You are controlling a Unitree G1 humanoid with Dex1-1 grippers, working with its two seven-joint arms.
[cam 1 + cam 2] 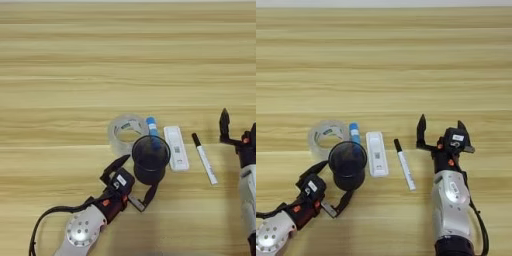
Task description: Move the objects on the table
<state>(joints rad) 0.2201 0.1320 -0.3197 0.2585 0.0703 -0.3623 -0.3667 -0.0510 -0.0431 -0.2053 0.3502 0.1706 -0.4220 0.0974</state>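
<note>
L gripper fingers spread round cup, upright on table by tape, tube, cassette; marker w/ R gripper beside, released, holding nothing

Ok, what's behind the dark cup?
Behind the cup lie the tape roll and the blue tube. The cup covers the tube's near end, so where it stops cannot be seen. The left gripper has its fingers around the cup.

Wood-grain table bears cup, tape roll, cassette, marker.
</note>
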